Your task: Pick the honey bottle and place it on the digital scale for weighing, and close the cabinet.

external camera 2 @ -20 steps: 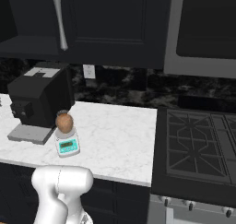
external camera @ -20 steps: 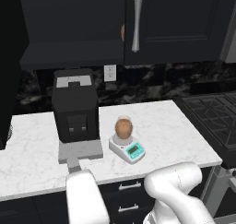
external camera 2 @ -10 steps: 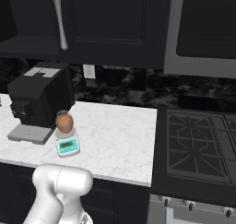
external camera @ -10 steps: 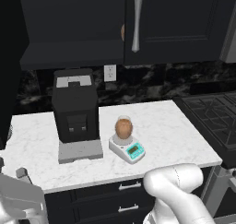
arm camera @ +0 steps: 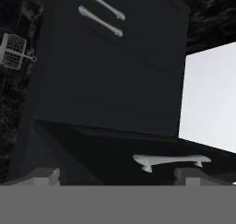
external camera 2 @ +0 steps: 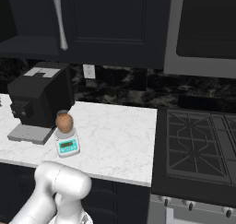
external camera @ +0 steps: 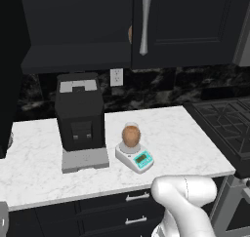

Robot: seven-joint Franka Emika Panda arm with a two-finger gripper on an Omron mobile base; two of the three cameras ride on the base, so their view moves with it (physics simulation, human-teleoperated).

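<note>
The honey bottle [external camera: 131, 135] [external camera 2: 64, 122], amber-brown with a grey cap, stands upright on the round platter of the white digital scale [external camera: 138, 160] [external camera 2: 68, 146] on the marble counter. Above it, the cabinet [external camera: 185, 26] [external camera 2: 110, 20] has its right door shut, with a long silver handle [external camera: 144, 24]. Its left door [external camera: 12, 75] stands swung open, and a shelf [external camera: 73, 55] is exposed. My gripper [arm camera: 117, 179] is open and holds nothing. It is raised by the upper cabinets, with the open left door's silver handle just ahead of its fingertips.
A black coffee machine [external camera: 79, 119] [external camera 2: 39, 98] stands left of the scale. An orange jar [external camera: 130, 33] peeks out beside the shut door's edge. A stove [external camera 2: 198, 149] lies to the right, with a microwave [external camera 2: 203, 25] above. Two more cabinet door handles [arm camera: 101, 8] show farther off.
My arm has swung to the left, toward the outer side of the open cabinet door. The honey bottle, scale and cabinet doors have not moved.
</note>
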